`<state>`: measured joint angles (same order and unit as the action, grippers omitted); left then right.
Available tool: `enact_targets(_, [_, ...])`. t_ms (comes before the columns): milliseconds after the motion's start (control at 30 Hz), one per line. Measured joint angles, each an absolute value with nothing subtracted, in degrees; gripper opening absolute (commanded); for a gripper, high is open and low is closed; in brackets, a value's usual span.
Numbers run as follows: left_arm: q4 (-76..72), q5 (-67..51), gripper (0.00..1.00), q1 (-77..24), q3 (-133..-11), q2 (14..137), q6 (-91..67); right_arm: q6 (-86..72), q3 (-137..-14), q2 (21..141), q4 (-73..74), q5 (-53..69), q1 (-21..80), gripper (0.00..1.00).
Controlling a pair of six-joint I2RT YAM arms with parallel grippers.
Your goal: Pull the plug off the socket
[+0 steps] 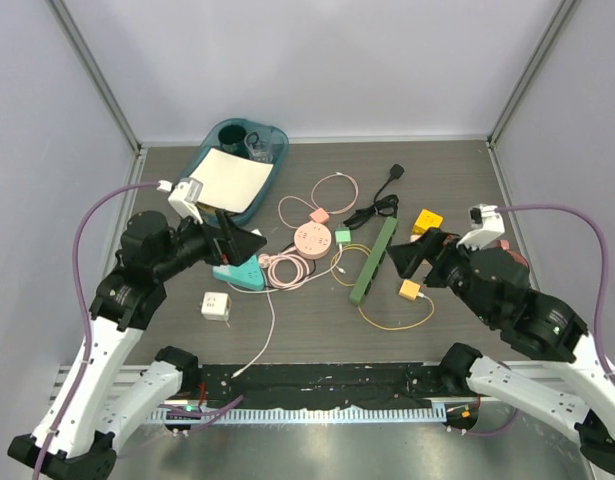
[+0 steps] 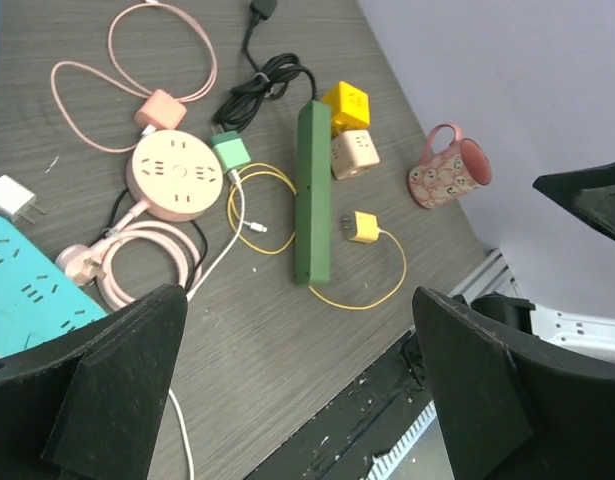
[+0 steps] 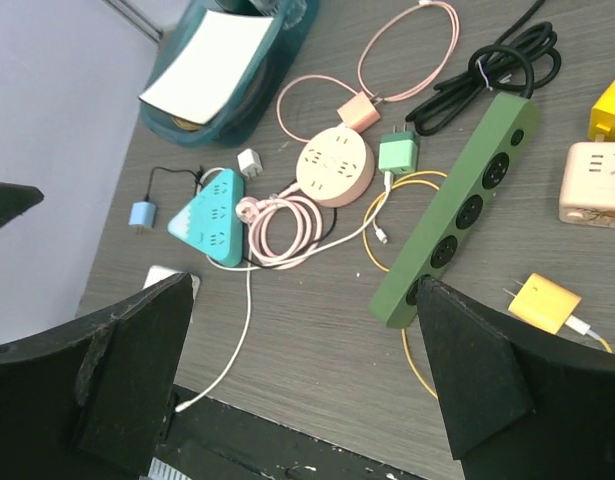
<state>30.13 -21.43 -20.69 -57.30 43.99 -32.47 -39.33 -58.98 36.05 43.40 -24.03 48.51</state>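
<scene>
A round pink socket (image 1: pixel 312 238) lies mid-table, its pink cord coiled beside it. A pink charger (image 3: pixel 359 110) and a green charger (image 3: pixel 397 153) sit against its rim; I cannot tell if they are plugged in. A long green power strip (image 1: pixel 374 260) with a black cord lies to its right. A teal triangular strip (image 1: pixel 239 273) lies to its left. My left gripper (image 1: pixel 242 243) is open and empty above the teal strip. My right gripper (image 1: pixel 412 255) is open and empty beside the green strip's middle. Both hang above the cluttered table in their wrist views (image 2: pixel 297 400) (image 3: pixel 307 390).
A teal tray (image 1: pixel 212 150) with a white pad stands at the back left. A white cube socket (image 1: pixel 216 306), a yellow cube (image 1: pixel 426 221), a yellow charger (image 1: pixel 410 290) with a yellow cable and a pink mug (image 2: pixel 447 168) lie around. A white cable runs toward the near edge.
</scene>
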Motion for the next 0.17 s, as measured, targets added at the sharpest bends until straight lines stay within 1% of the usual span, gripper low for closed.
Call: enact_targets(167, [28.49,-23.49,1.00,-20.80,-55.75,42.35,-32.64,-39.55,-58.33,31.62,43.77,-24.16,48.51,1.00])
